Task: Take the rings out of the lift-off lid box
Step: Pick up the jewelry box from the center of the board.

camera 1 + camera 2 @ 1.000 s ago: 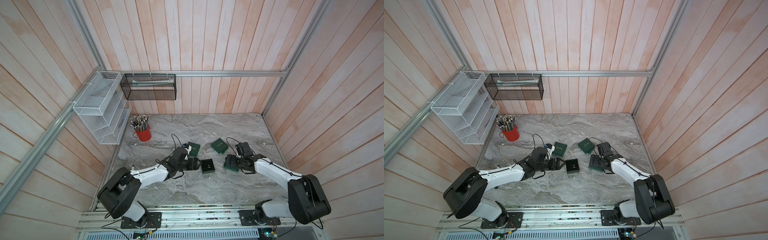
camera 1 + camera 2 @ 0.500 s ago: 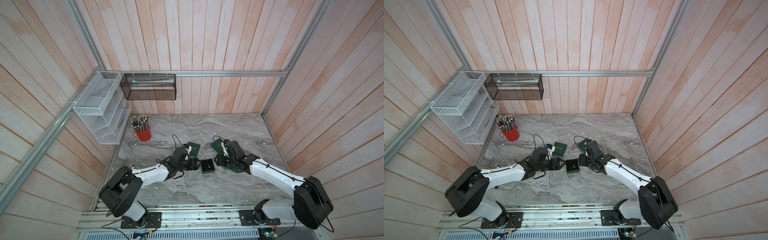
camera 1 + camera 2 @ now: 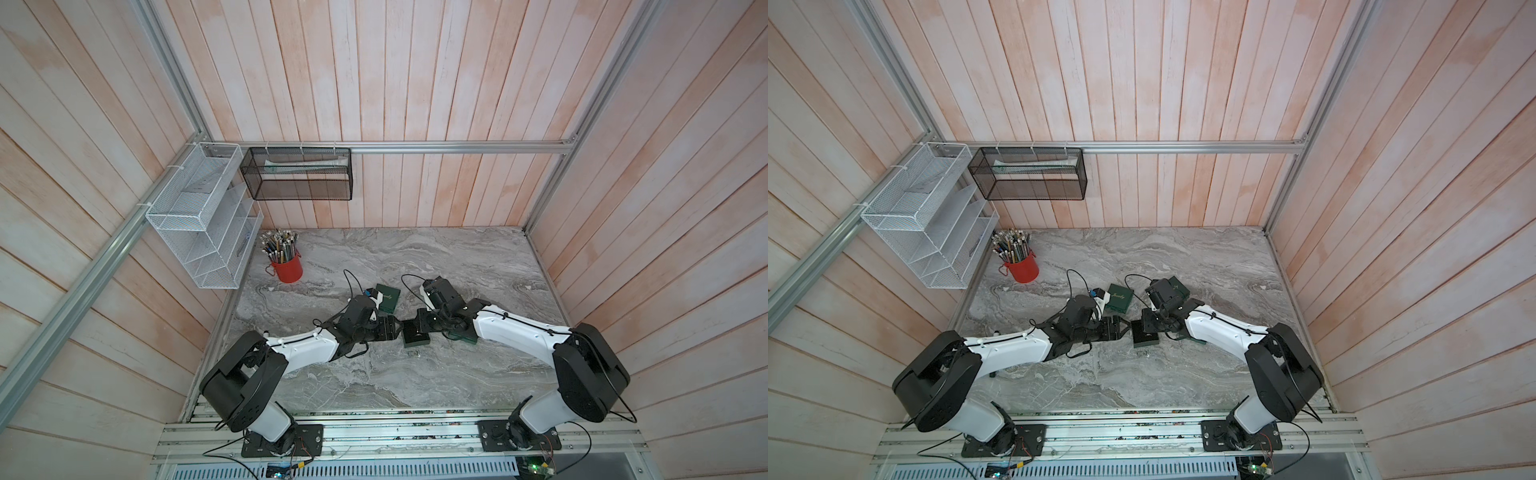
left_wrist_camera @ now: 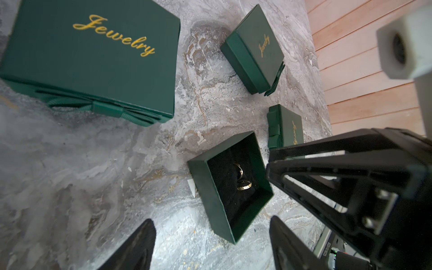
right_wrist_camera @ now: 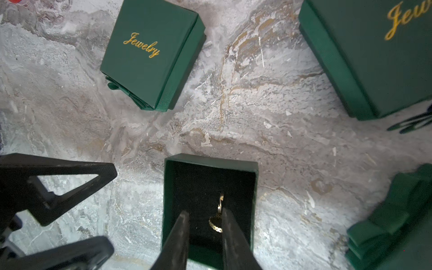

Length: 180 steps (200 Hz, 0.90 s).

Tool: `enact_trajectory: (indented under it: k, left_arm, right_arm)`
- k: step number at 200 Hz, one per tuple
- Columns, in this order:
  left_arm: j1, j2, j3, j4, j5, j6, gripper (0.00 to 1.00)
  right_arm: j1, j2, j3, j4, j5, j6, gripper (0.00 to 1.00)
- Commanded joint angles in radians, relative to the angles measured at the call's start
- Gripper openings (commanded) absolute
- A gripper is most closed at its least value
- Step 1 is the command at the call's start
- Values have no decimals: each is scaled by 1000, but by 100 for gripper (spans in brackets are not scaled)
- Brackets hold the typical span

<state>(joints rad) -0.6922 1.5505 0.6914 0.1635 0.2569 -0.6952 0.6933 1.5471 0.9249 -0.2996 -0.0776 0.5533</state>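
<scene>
The lift-off lid box (image 3: 415, 337) (image 3: 1145, 337) sits open, a small dark green base at mid-table between both arms. On its black lining lie two thin pale rings (image 5: 216, 225) (image 4: 243, 185), one flat and one on edge (image 5: 221, 203). My right gripper (image 5: 205, 211) (image 3: 420, 325) hovers just above the box. Its jaws are narrowed but still apart, with nothing between them. My left gripper (image 4: 212, 233) (image 3: 397, 328) stands open just beside the box's left side and holds nothing.
A closed green "Jewelry" box (image 3: 386, 297) (image 5: 152, 53) lies behind my left wrist, and another (image 3: 1177, 286) (image 4: 254, 49) behind my right wrist. A green lid with a bow (image 4: 286, 127) (image 5: 397, 222) rests right of the open box. A red pencil cup (image 3: 286, 268) stands at the back left.
My right arm swung left from the lid's spot to the open box, brought its fingers over it and narrowed its jaws. The left gripper stayed almost still beside the box.
</scene>
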Motion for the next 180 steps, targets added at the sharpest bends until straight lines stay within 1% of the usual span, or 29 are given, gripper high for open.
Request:
enact_trajectory:
  k: [1,29,56,137,180]
  left_arm:
    - [4,10,-21,25,4,-7,78]
    - [5,22,-22,27,10,-10,78]
    - [5,31,-22,27,19,-10,78]
    - [6,38,-28,31,27,-13,78]
    - [6,48,-24,33,36,-13,78]
  right_arm:
    - [10,22,30,-36,-3,-3,25]
    - [13,43,38,-41,-9,-5,22]
    - [17,58,37,-34,-31,-9,22]
    - [21,114,31,-41,-10,-3,21]
    - [22,122,31,-45,8,-1,18]
